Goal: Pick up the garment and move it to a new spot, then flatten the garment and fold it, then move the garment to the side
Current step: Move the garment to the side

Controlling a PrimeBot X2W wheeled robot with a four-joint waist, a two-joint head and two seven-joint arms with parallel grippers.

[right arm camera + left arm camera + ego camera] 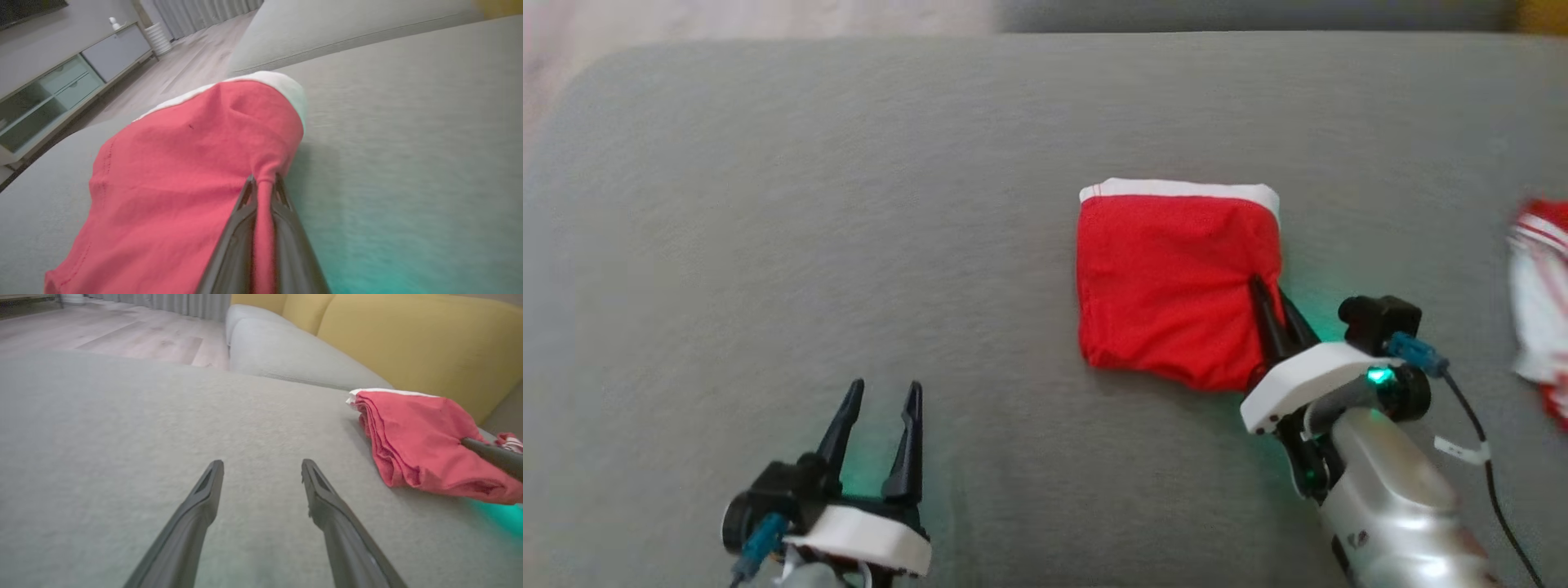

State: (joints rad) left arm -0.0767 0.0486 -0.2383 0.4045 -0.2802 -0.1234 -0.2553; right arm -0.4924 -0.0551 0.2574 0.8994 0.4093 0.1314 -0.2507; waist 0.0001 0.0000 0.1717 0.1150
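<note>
Folded red shirt (pixel 1168 278) on grey cushion (pixel 849 204), right claw (pixel 1267 287) clamped on shirt's right edge, left claw (pixel 885 385) apart over bare cushion.

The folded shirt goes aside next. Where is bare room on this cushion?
Widest free patch: the grey cushion left of the garment, beyond the open left gripper. Crowded on the right: the right gripper pinches the garment's edge, and another red-and-white cloth lies further right.
</note>
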